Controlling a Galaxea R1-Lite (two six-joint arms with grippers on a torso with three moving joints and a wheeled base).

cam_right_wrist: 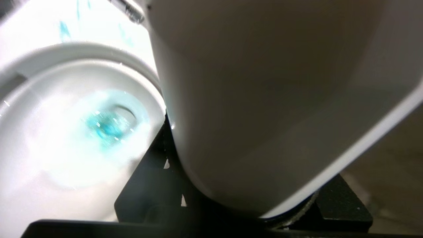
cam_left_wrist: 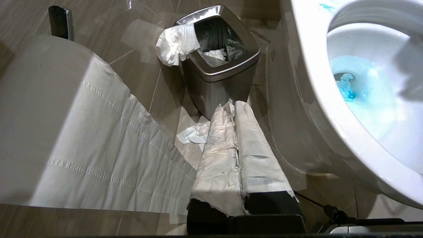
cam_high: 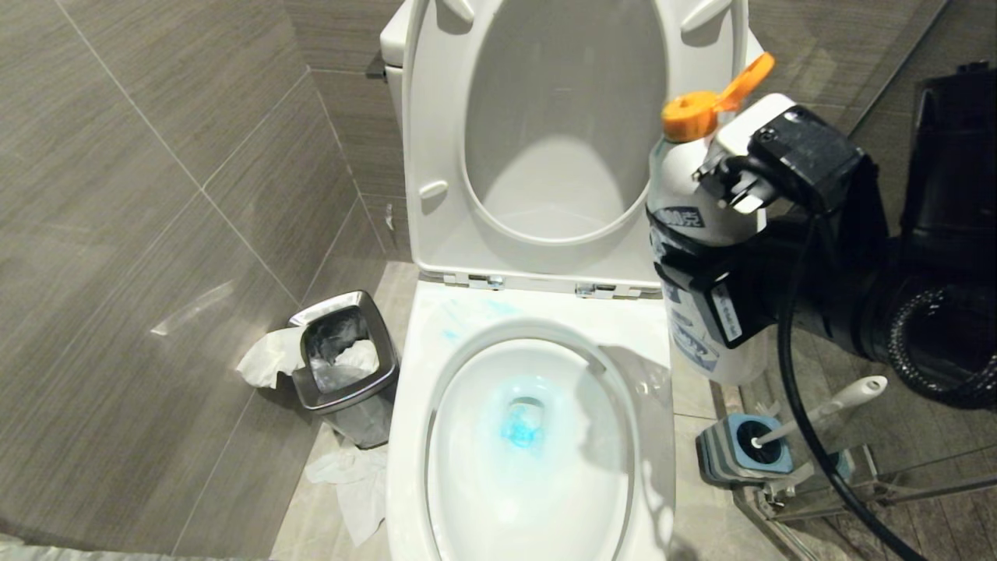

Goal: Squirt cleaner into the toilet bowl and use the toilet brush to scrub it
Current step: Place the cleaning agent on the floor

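Your right hand [cam_high: 701,273] is gripping a white bottle [cam_high: 693,234], upright with its orange cap [cam_high: 693,113] flipped open, just beside the right of the toilet bowl [cam_high: 530,467] and above the rim. Blue cleaner [cam_high: 520,428] is pooling in the water at the drain, with smears on the rim near the hinges. The brush [cam_high: 826,409] is sitting in its holder [cam_high: 744,452] on the floor right of the bowl. Your left hand [cam_left_wrist: 234,109] is resting low with its fingers pressed together, near the bin [cam_left_wrist: 219,62].
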